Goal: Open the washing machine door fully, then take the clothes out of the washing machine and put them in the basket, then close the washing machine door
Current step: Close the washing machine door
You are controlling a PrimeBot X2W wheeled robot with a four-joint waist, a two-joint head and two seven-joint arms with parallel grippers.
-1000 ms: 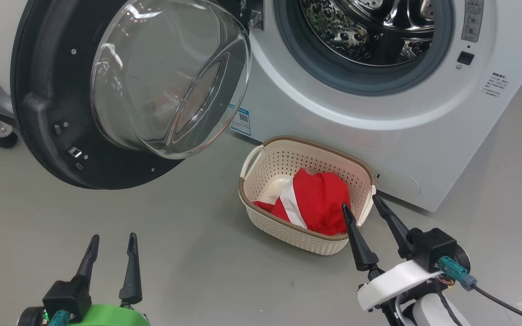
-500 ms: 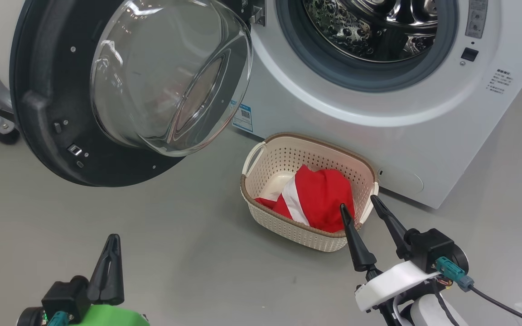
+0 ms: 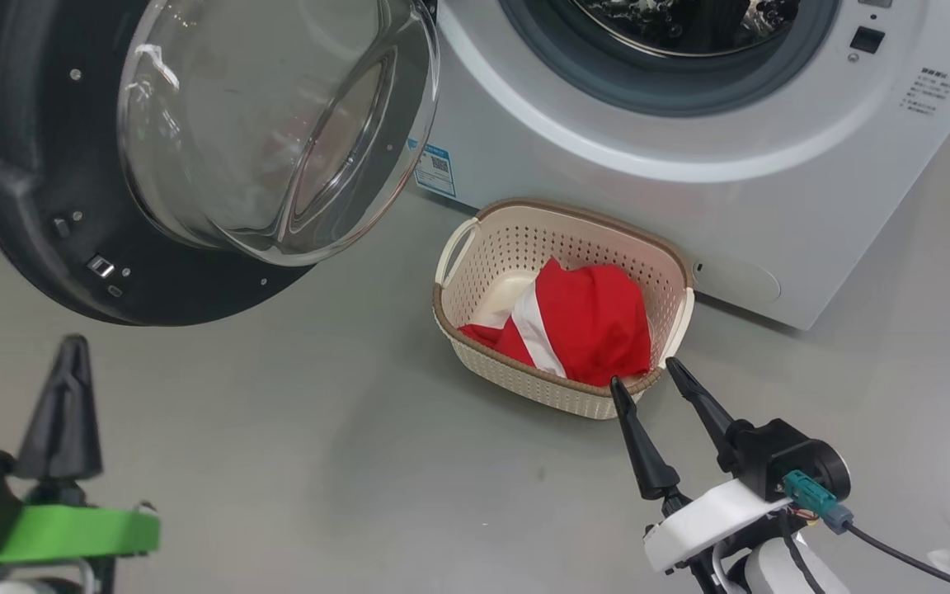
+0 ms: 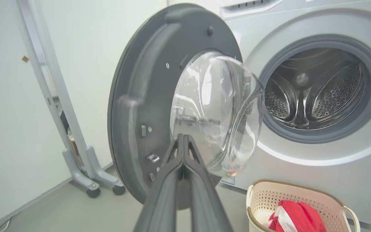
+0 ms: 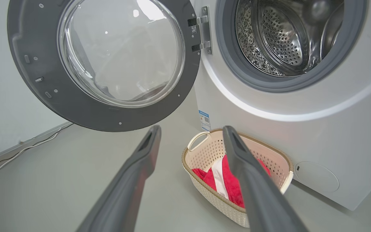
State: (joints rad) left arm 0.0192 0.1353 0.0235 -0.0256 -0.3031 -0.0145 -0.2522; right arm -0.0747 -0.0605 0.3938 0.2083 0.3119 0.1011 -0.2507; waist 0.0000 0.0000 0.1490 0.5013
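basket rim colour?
Brown, woven-look, atop the cream basket; clearest in the head view.

Red clothes (image 3: 599, 322), white-striped, are being shown in a cream perforated, brown-rimmed basket (image 3: 524, 247); white washing machine (image 3: 607, 198), black-rimmed door (image 3: 21, 165), sticker (image 3: 434, 169) seemingly blue.

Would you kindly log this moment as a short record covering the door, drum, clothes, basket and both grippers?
clothes: red, lying in the basket
basket: on the floor, before the washing machine
washing machine door: wide open
drum: no garments visible inside
left gripper: shut, empty, pointing at door
right gripper: open, empty, by basket's near rim
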